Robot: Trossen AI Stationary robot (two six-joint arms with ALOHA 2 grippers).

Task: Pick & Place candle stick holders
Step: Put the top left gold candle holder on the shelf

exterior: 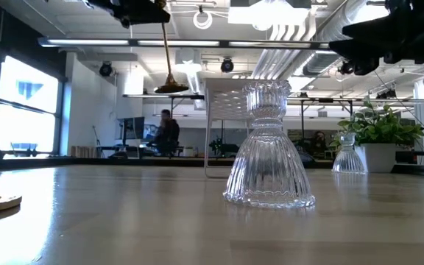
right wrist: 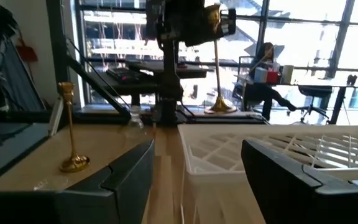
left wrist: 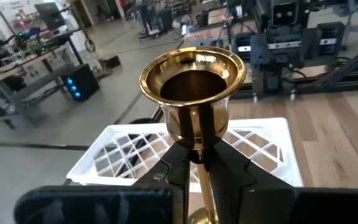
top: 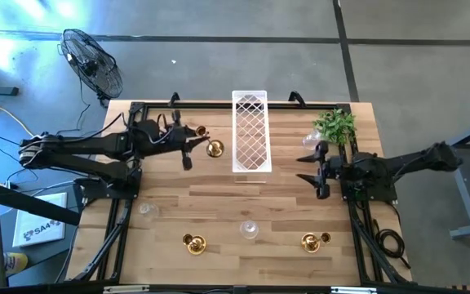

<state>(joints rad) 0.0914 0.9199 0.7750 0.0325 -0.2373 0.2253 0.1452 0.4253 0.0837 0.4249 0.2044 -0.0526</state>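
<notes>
A tall gold candle stick holder (left wrist: 192,74) hangs in the air just left of the white lattice tray (top: 250,131), with my left gripper (top: 192,145) shut on it. In the low view its slim stem (exterior: 166,51) and round base (exterior: 171,88) hang well above the table. My right gripper (top: 321,171) is open at the table's right side, pointing level toward the tray with nothing between its fingers. Other gold holders (top: 194,243) (top: 312,241) and a clear glass one (top: 249,230) stand on their bases near the front edge. My left gripper pinches the top of the tall holder's stem (left wrist: 197,155), just under the cup, between its two fingers. The fingers lie about level, coming from the table's left, across the stem. The holder is upright and lifted clear, its base (right wrist: 219,109) hanging below the fingers.
A small green plant (top: 335,124) in a white pot stands at the far right, with a glass holder (top: 310,140) beside it. Another glass holder (top: 145,210) stands at the left. A fan (top: 92,61) stands on the floor beyond the far left corner.
</notes>
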